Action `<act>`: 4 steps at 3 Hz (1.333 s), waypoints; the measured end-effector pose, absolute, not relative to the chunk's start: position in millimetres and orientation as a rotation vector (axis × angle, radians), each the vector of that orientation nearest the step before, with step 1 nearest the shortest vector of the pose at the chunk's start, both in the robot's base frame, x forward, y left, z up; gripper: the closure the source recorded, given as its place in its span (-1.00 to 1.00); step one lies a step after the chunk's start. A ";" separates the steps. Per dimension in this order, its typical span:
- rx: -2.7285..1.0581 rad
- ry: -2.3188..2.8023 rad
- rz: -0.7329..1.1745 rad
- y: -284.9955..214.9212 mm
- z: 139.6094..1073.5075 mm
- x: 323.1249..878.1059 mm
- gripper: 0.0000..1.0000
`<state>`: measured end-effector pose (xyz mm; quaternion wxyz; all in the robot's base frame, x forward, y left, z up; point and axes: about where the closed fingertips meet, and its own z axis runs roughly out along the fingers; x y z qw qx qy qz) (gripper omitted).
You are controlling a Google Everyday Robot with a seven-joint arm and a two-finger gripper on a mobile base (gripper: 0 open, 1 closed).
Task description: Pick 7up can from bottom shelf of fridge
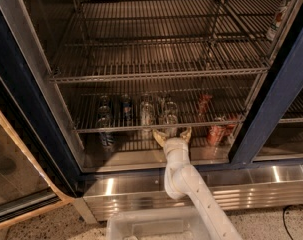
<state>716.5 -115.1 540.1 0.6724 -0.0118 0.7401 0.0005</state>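
Observation:
The fridge (26, 84) stands open, with a dark blue frame and wire racks. Several cans stand on the bottom shelf (131, 147), seen partly through the rack above it. The 7up can (170, 120), pale and silvery with a shiny top, stands near the shelf's front middle. My gripper (172, 135) is open at the shelf's front edge, just in front of this can. Its tan fingertips (158, 138) spread to either side, apart from the can. A similar pale can (147, 115) stands just to the left.
Dark blue cans (106, 133) stand at the left and red-orange cans (216, 132) at the right of the bottom shelf. The racks above are bare except for a can at the right. The shiny steel base panel (116, 189) runs below. A clear plastic bin (141, 226) sits on the floor beside my arm.

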 end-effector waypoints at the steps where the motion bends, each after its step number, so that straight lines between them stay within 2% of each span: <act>1: -0.027 1.667 0.001 -115.1 540.1 716.5 -0.18; 3: -0.026 1.666 0.001 -115.2 540.2 716.4 0.75; 4: -0.019 1.651 0.005 -116.2 544.0 713.7 1.00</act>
